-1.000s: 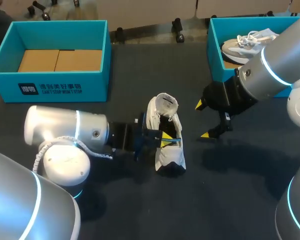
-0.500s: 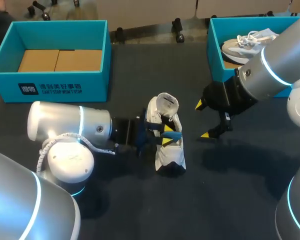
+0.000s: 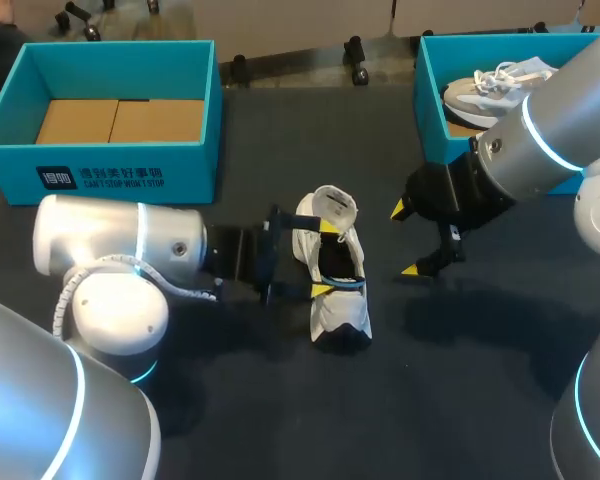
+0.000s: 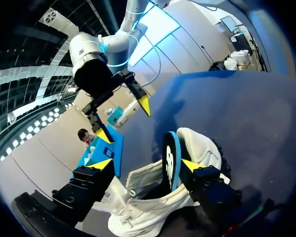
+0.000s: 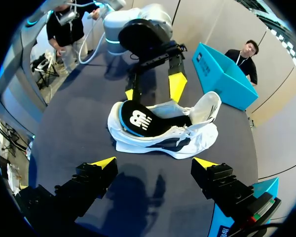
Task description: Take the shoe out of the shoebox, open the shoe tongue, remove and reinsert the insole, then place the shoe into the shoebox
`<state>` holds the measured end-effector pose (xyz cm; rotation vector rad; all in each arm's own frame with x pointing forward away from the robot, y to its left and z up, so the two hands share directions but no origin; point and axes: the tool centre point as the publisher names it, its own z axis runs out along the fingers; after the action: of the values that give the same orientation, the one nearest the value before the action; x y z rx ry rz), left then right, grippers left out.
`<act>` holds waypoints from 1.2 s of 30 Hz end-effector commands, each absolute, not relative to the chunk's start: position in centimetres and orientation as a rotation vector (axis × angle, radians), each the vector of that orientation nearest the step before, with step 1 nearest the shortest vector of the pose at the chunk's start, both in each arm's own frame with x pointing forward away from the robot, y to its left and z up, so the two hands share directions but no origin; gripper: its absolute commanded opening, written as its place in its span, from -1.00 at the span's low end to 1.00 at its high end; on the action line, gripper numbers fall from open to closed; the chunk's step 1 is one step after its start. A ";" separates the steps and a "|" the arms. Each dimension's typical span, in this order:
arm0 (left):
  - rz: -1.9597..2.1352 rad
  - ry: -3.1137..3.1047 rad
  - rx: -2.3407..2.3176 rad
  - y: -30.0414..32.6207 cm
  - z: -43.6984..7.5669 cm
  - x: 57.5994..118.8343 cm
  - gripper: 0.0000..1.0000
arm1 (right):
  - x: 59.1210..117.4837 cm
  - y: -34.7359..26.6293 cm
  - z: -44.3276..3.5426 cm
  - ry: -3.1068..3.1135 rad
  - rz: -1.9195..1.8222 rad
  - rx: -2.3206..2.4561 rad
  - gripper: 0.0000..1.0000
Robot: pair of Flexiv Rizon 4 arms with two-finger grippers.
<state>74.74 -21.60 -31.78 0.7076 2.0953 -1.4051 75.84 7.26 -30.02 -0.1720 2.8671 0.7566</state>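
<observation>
A white shoe (image 3: pixel 332 305) stands on its sole mid-table, its tongue (image 3: pixel 332 205) pulled open. A black insole with a blue edge (image 3: pixel 334 262) sits in its opening. My left gripper (image 3: pixel 325 258) is open, its yellow tips straddling the opening. In the left wrist view the insole (image 4: pixel 170 159) stands on edge between the fingers of that gripper (image 4: pixel 146 165), close to one finger and clear of the other. My right gripper (image 3: pixel 404 240) hangs open just right of the shoe. From its wrist, the right gripper (image 5: pixel 154 162) faces the shoe (image 5: pixel 187 140) and insole (image 5: pixel 140 121).
A teal shoebox (image 3: pixel 100 178) with cardboard inside stands at the back left. A second teal shoebox (image 3: pixel 430 110) at the back right holds another pale shoe (image 3: pixel 495 85), partly hidden by my right arm. Dark bare table lies in front of the shoe.
My left gripper went from shut on the insole to wide open and drew back a little to the left. The insole settled into the shoe. The right arm stayed still.
</observation>
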 end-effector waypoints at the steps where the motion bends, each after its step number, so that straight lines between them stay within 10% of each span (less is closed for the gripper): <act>1: -1.407 2.093 0.712 -21.0 -31.5 74.8 0.37 | 75.8 7.3 -30.1 2.866 0.757 -0.172 1.00; 16: -1.435 2.125 0.741 -21.3 -31.8 74.3 -0.59 | 75.8 7.3 -30.1 2.866 0.757 -0.172 1.00; 27: -1.418 2.135 0.777 -18.9 -30.0 75.0 -0.09 | 75.8 7.3 -30.1 2.866 0.757 -0.172 1.00; 36: -1.380 2.197 0.970 -18.4 -29.6 75.1 -0.52 | 75.8 7.3 -30.1 2.866 0.757 -0.172 1.00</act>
<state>74.52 -18.76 -30.04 0.8927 2.1474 -1.3903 75.84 7.26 -30.02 -0.1720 2.8671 0.7566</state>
